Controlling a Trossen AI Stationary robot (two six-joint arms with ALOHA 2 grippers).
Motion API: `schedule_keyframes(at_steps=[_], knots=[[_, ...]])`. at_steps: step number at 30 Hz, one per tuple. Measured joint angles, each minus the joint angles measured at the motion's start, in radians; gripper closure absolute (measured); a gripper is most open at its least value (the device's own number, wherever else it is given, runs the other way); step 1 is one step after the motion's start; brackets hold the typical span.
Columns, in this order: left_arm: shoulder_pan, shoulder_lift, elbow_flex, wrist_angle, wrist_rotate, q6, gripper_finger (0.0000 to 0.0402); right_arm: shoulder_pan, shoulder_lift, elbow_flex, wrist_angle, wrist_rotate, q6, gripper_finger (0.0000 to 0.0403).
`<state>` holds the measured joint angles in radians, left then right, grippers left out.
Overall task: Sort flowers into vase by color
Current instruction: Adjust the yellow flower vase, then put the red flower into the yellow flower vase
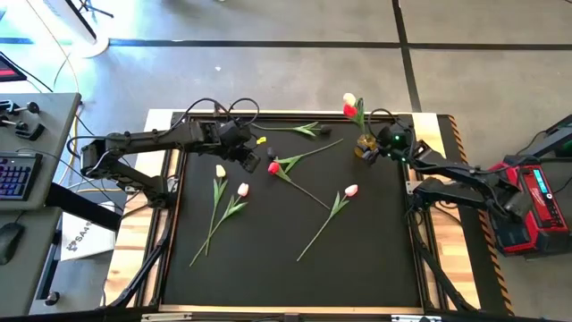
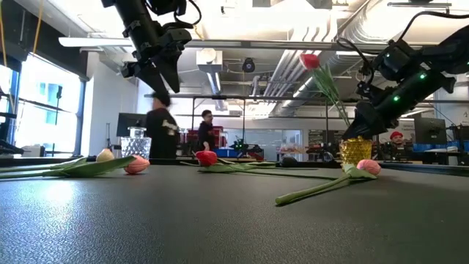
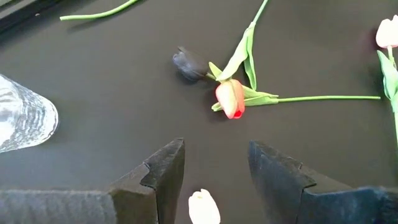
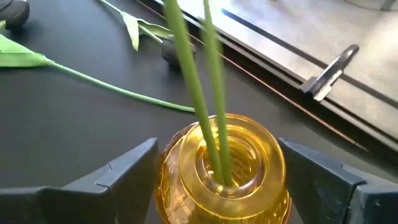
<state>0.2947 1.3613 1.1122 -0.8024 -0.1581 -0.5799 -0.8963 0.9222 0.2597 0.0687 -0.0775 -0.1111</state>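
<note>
The left pincer (image 1: 248, 161) hangs above the black desk (image 1: 268, 259) near its far left part, fingers (image 3: 163, 174) spread and pinching nothing. Just past it lie a red tulip (image 3: 230, 98) and a dark tulip (image 3: 186, 63), their stems crossing toward the middle of the desk. A white tulip head (image 3: 203, 206) shows right under the spread fingers. A clear glass vase (image 3: 25, 121) stands close by, toward the far left corner.

The right pincer (image 1: 374, 148) sits near the far right corner, its fingers (image 4: 121, 171) spread wide on either side of an amber glass vase (image 4: 224, 165); whether they touch the glass cannot be told. Two green stems (image 4: 199, 112) stand in that vase, carrying a red head (image 1: 349, 110) and a pale yellow head (image 1: 349, 98) that lean toward the far edge.

On the left half of the desk lie a yellow tulip (image 1: 220, 171) and a pink tulip (image 1: 243, 190), stems running toward the near left corner. Another pink tulip (image 1: 351, 190) lies right of centre, its stem pointing toward the near edge. Another dark tulip rests along the far edge.

People (image 2: 163, 125) stand in the room beyond the desk.
</note>
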Motion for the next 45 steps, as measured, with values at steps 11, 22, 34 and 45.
schedule_keyframes(at_steps=[11,22,34,45], knots=[[0.000,0.000,0.000,0.017,0.000,0.001,0.0236,0.000,-0.035,0.003,-0.032,0.017,0.049,0.0096],[0.000,0.000,0.000,0.022,0.000,-0.001,0.0236,0.000,-0.218,0.003,-0.069,0.017,0.135,0.0096],[0.007,0.000,0.000,0.105,-0.017,0.059,0.0236,0.001,-0.308,0.162,-0.234,0.062,0.248,0.0096],[0.007,0.000,0.000,0.139,-0.087,0.094,0.0236,0.001,-0.308,0.335,-0.640,0.145,0.431,0.0096]])
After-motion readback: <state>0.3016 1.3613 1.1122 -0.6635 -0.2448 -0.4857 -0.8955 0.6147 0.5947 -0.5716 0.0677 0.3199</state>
